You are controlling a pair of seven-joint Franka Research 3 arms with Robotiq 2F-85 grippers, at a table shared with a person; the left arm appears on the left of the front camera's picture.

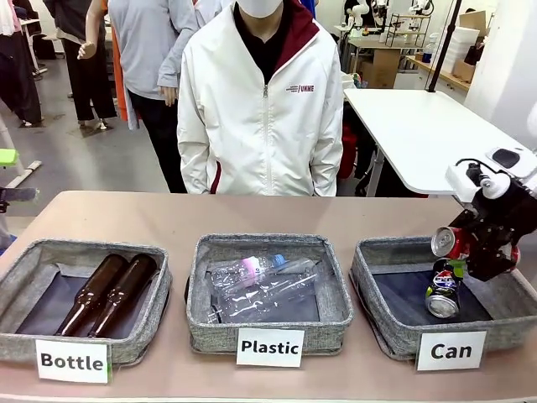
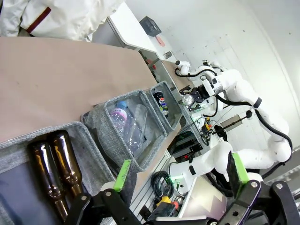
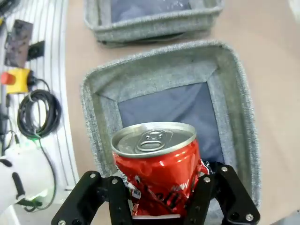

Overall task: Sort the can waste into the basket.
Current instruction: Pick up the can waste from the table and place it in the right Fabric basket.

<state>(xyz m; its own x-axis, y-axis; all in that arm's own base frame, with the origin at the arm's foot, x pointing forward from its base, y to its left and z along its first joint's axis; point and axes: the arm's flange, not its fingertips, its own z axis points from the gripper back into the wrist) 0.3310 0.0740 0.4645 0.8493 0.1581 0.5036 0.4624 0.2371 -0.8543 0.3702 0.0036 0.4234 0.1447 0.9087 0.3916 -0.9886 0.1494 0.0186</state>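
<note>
My right gripper is shut on the red can, a dented can with a silver top, and holds it tilted above the Can basket. In the right wrist view the red can sits between my black fingers, over the basket's dark base. The dark blue-black can with the round logo lies inside that basket, under the gripper. My left gripper is open, with its green pads wide apart and nothing between them. It hangs high beyond the Bottle basket.
The Plastic basket in the middle holds clear bottles. The Bottle basket at the left holds two brown bottles. A person in a white jacket stands at the table's far edge. Bare tabletop lies behind the baskets.
</note>
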